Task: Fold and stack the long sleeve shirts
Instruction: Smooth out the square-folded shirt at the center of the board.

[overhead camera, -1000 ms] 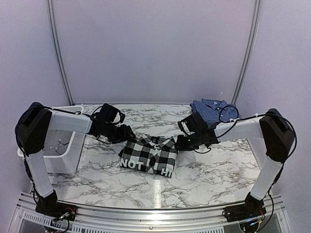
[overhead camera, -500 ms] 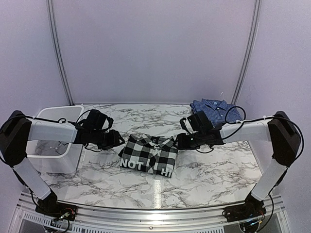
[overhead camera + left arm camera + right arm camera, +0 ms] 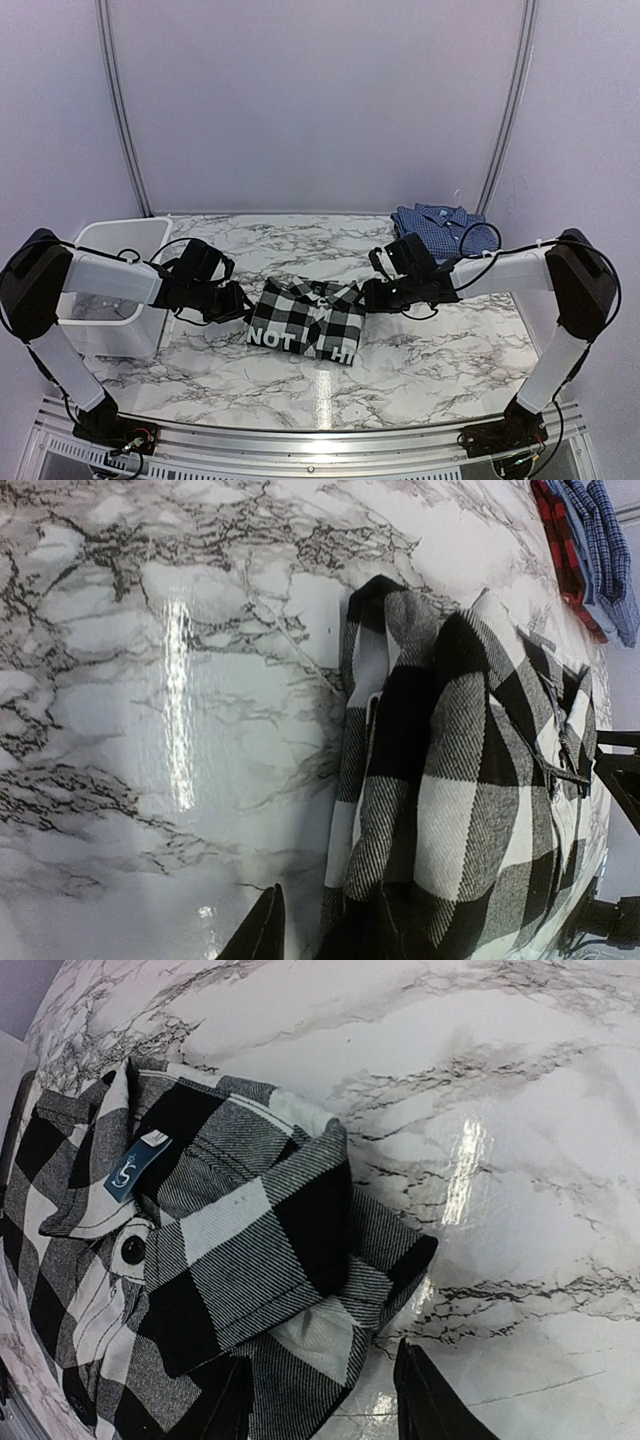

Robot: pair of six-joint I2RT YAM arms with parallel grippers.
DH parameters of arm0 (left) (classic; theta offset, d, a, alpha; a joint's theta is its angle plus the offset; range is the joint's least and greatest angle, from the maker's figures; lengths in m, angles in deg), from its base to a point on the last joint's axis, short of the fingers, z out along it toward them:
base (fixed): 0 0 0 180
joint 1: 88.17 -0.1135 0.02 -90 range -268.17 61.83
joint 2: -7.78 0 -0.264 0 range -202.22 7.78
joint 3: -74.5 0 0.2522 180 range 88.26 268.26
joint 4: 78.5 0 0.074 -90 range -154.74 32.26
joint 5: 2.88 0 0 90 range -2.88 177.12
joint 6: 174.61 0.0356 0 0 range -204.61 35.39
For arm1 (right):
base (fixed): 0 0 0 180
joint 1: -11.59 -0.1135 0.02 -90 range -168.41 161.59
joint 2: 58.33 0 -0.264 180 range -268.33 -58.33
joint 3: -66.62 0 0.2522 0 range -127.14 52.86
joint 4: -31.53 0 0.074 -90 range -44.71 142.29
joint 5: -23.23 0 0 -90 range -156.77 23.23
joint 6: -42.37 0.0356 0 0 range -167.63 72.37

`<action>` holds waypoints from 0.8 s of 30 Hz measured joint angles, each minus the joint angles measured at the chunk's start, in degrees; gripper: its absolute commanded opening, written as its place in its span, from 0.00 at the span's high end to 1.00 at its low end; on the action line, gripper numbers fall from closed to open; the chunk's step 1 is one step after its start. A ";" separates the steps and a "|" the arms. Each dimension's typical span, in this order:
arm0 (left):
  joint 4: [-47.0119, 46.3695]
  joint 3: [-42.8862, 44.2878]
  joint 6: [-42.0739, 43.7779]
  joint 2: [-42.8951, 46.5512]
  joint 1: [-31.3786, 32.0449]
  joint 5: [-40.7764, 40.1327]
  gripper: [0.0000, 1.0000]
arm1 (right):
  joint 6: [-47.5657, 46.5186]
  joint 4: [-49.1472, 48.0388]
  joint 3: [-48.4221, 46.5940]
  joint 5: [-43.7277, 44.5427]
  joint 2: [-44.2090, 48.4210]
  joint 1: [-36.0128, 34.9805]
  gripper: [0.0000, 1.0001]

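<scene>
The black-and-white check shirt (image 3: pixel 305 318) lies folded mid-table, its white lettering toward the near edge. The blue checked shirt (image 3: pixel 438 224) lies folded at the back right. My left gripper (image 3: pixel 238 303) sits low at the check shirt's left edge (image 3: pixel 440 780). In the left wrist view one finger (image 3: pixel 262 930) rests on bare marble, apart from the cloth, and the other is lost in the dark fabric. My right gripper (image 3: pixel 368 293) is at the shirt's right edge, open, with the folded corner (image 3: pixel 300 1260) between its fingers (image 3: pixel 430 1400).
A white plastic bin (image 3: pixel 95 330) stands at the left, close behind my left arm. A red checked cloth (image 3: pixel 560 530) shows under the blue shirt. Curved frame poles rise at the back corners. Bare marble (image 3: pixel 450 350) lies right of the check shirt.
My left arm has shifted a short way along the check shirt's left edge. My right gripper has stayed at the right edge and spread its jaws.
</scene>
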State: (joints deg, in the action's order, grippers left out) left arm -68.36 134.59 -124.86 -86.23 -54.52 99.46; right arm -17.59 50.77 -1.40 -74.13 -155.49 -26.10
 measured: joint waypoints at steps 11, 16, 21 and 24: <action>-1.29 -0.98 -4.87 1.22 2.34 5.09 1.00 | 0.20 -0.90 0.98 -0.09 -0.24 0.00 0.57; -3.58 -1.92 -7.39 2.10 2.93 8.52 1.00 | 0.24 -1.40 1.14 -0.09 -0.96 0.00 0.57; -5.84 -4.13 -8.68 -2.97 5.73 11.19 1.00 | 0.26 -2.01 1.14 -0.09 -1.86 0.00 0.57; -7.30 -4.28 -9.07 -5.18 7.23 12.17 0.99 | 0.22 -1.97 1.14 -0.04 -2.12 0.00 0.56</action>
State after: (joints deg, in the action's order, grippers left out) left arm -75.66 130.30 -133.93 -91.41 -47.28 111.63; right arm -17.37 48.80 -0.26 -74.17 -157.61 -26.10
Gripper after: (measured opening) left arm 0.006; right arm 0.429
